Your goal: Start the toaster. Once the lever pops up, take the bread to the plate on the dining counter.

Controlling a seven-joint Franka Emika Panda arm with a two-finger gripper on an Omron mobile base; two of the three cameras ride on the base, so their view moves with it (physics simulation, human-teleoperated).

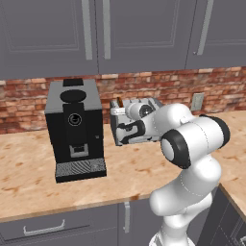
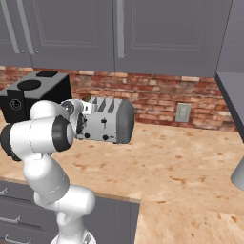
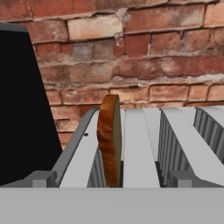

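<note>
You're at the toaster-starting step: the bread [image 3: 109, 138] stands high in the toaster [image 2: 112, 121] slot's left end, your gripper [image 1: 121, 129] spread wide beside it, so next work the lever.

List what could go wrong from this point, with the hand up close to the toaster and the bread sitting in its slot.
1. The bread stands on edge in the toaster's leftmost slot, well above the top; a hand passing low could knock it.
2. The black coffee machine stands close beside the toaster, so the arm has little room on that side.
3. The toaster sits unanchored on the counter; a hard lever push might slide it.
</note>
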